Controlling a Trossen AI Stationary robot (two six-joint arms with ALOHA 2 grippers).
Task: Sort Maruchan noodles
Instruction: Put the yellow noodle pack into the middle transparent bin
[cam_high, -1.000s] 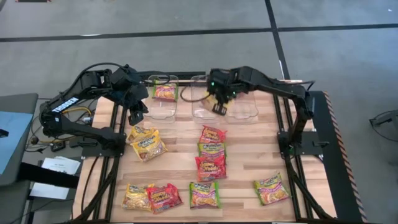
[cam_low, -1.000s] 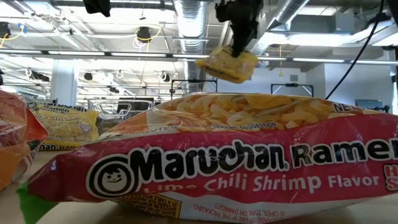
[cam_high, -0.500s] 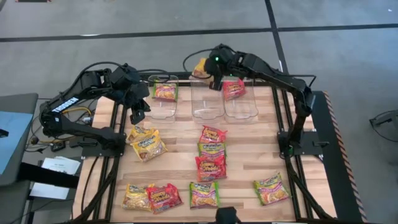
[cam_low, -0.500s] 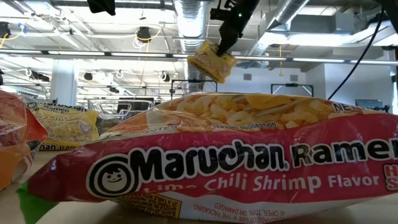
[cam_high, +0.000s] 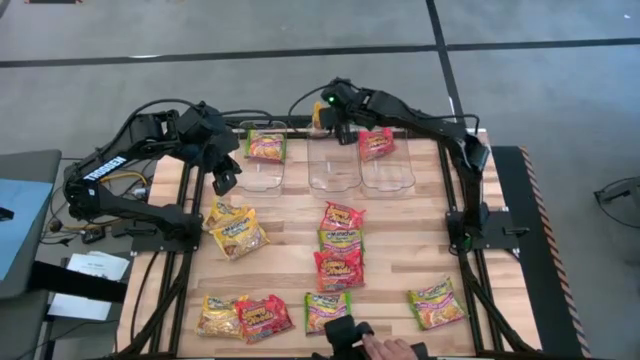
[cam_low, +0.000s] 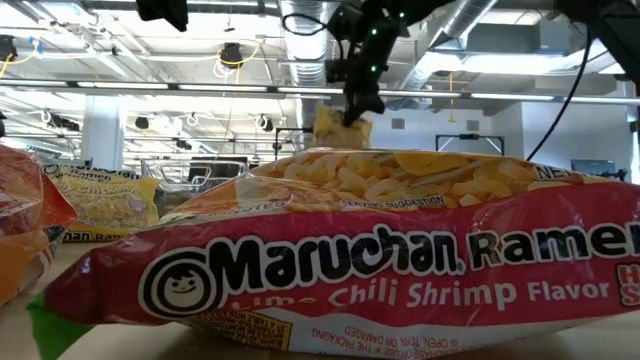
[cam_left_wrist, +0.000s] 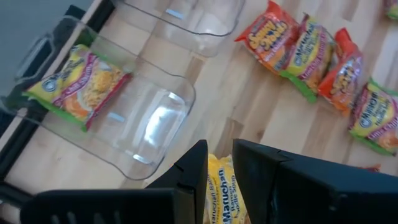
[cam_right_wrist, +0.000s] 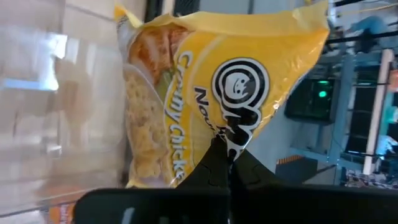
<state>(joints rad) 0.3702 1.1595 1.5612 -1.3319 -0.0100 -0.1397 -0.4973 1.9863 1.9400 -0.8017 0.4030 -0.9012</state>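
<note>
Right tool (cam_high: 331, 113) clamped on yellow noodle packet (cam_low: 341, 128), above middle bin (cam_high: 334, 168); left tool (cam_high: 224, 181) slightly parted, empty, over table (cam_high: 400, 235).

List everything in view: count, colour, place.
Clear bins: three, transparent, in a row at the table's far edge.
Green Maruchan packets: four; one in the left bin, one in the centre column, two in the near row.
Red Maruchan packets: four; one in the right bin, two in the centre column, one in the near row.
Yellow Maruchan packets: four; two at the left, one at the near left corner, one held.
Table: one, light wood.
Person's hand: one, at the near edge.
Left gripper: fingers slightly apart, empty, above the left yellow pair.
Right gripper: shut on the held yellow packet, at the middle bin's far edge.
</note>
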